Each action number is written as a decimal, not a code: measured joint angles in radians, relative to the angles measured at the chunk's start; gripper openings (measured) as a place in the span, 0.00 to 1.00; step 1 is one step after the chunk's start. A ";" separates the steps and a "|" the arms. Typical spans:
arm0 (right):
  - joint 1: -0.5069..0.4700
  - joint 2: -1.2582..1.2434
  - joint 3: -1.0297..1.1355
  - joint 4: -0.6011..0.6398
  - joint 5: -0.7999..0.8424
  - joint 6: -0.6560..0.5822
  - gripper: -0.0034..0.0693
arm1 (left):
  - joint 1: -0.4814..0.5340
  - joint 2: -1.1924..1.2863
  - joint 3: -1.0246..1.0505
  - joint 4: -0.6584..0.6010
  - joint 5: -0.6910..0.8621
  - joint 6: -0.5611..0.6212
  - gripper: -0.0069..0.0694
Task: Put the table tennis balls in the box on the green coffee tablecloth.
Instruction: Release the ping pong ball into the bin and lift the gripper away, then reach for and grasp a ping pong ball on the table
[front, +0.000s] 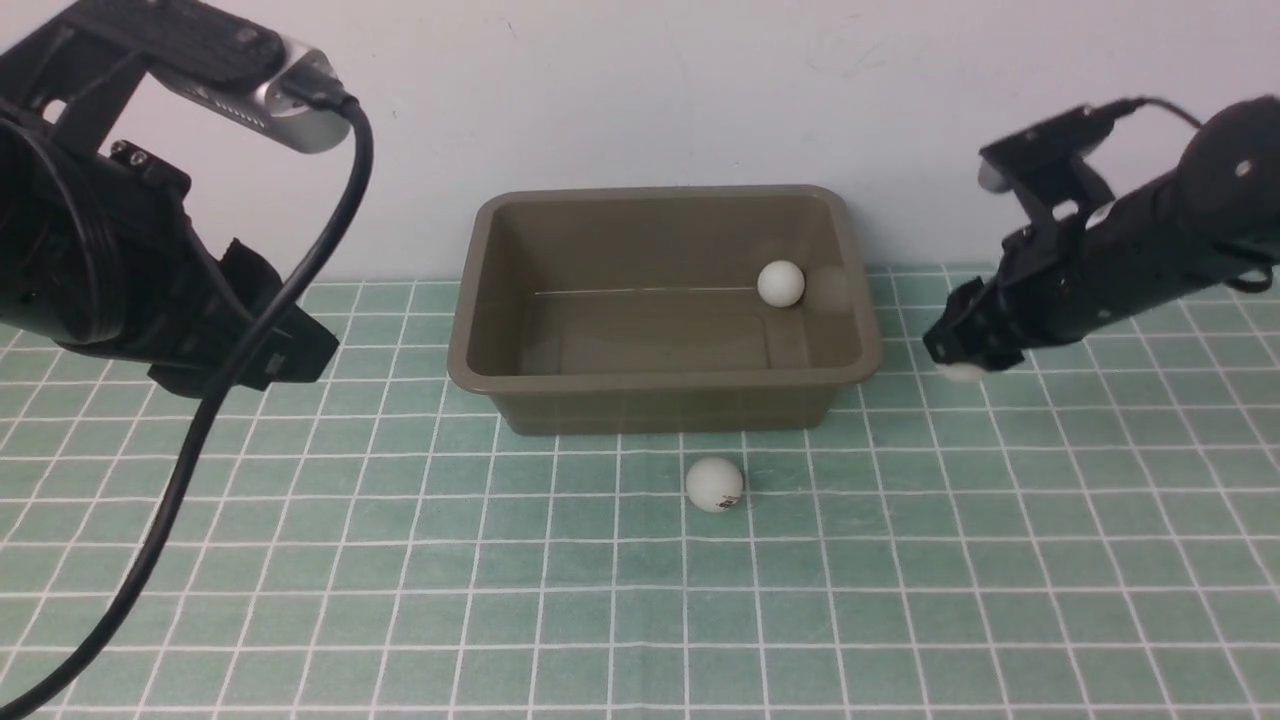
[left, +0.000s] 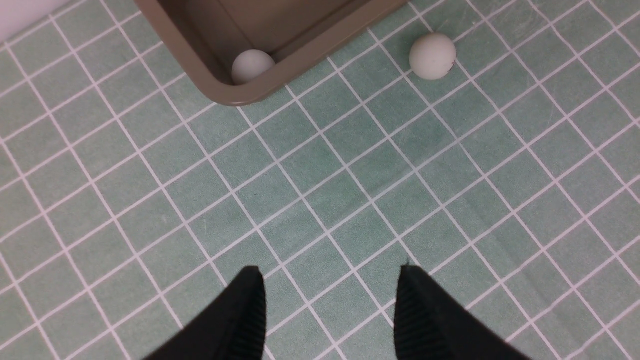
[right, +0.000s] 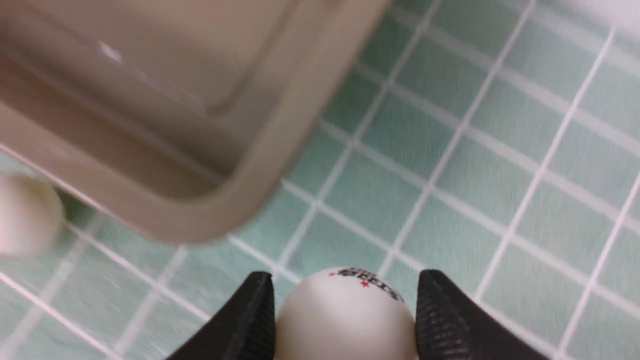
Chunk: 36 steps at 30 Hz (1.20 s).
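Mint-green cloth with a grid of thin white lines covers the whole work surface; plain pale wall behind.

Left side: left gripper hangs over bare cloth, well apart from the tub. Its black ribbed fingers stand moderately apart, nothing between them.

Centre: rectangular olive-brown plastic tub with rounded corners and a flared rim, no lid, set on the cloth near the wall. One small white matte ball lies inside, at the far right of the tub floor, close to the right wall. The left wrist view shows a white corner ball inside the tub, tucked against a rounded corner; cannot tell if it is the same one.

Front of tub: white marked ball, small dark print low on its side, rests on the cloth near the tub's front wall, not touching it.

Right side: right gripper sits just beside the tub's right rim. Its fingers are closed on a white lettered ball with dark print and a red star, one pad on each side. That ball is held clear of the cloth.
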 joint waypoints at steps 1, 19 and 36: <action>0.000 -0.009 -0.004 0.029 -0.004 -0.022 0.50 | 0.000 0.000 0.000 0.000 0.000 0.000 0.52; 0.087 0.230 -0.316 0.490 0.067 -0.393 0.50 | 0.000 0.000 0.000 0.000 0.000 0.003 0.52; 0.076 0.116 -0.341 0.332 0.065 -0.331 0.80 | 0.000 0.001 0.000 0.000 0.001 0.008 0.52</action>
